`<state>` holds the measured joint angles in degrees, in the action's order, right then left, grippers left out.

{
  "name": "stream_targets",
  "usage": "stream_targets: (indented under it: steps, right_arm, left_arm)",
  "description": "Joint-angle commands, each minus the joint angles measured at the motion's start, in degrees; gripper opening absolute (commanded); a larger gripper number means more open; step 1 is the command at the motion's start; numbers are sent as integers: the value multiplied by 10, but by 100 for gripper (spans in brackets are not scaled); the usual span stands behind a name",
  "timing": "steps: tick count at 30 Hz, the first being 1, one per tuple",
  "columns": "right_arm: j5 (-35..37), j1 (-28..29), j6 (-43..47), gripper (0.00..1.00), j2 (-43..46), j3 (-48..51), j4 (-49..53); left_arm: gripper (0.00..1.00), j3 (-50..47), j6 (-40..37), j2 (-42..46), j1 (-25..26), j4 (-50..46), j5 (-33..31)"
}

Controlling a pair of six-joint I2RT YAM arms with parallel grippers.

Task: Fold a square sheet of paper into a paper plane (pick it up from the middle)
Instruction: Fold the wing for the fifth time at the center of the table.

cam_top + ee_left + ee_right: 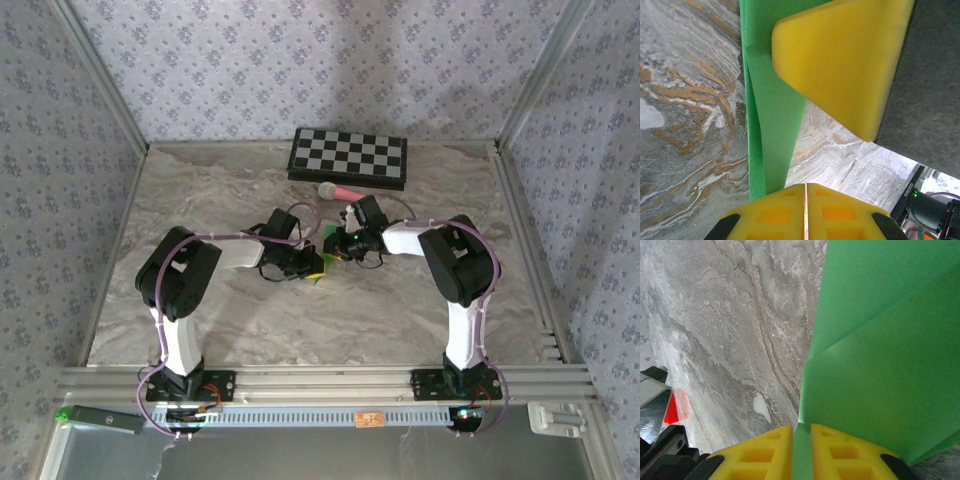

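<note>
The square sheet of paper (331, 240) is bright green and folded into long overlapping layers, lying mid-table between the two grippers. In the left wrist view the green sheet (772, 140) runs lengthwise over the marble and passes under the left-hand finger of my left gripper (806, 200). That gripper's yellow jaws are shut tight, with no green in the seam. A yellow finger (840, 65) of the right gripper rests on the sheet just beyond. In the right wrist view my right gripper (801, 445) is part open around an edge of the green sheet (890, 340). From above, the left gripper (315, 265) and right gripper (340, 248) almost touch.
A black-and-white checkered board (348, 157) lies at the back of the marble table. A pink-handled microphone (340, 190) lies just in front of it, close behind the right gripper. Patterned walls enclose three sides, and an aluminium rail (320, 380) runs along the near edge.
</note>
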<state>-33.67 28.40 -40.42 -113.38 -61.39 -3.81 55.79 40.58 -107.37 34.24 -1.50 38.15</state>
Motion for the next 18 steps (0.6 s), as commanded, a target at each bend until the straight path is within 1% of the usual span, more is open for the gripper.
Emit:
stream_targets:
  steps: [1,11,18]
  right_arm:
    - [33,5,15,18,-28,1,41]
    - [45,6,18,18,-25,-1,54]
    - [50,7,20,14,-25,-3,63]
  left_arm:
    - [9,9,-6,-9,4,-3,13]
    - [9,6,-11,-11,7,-15,3]
    - [6,1,-11,-12,11,-17,1]
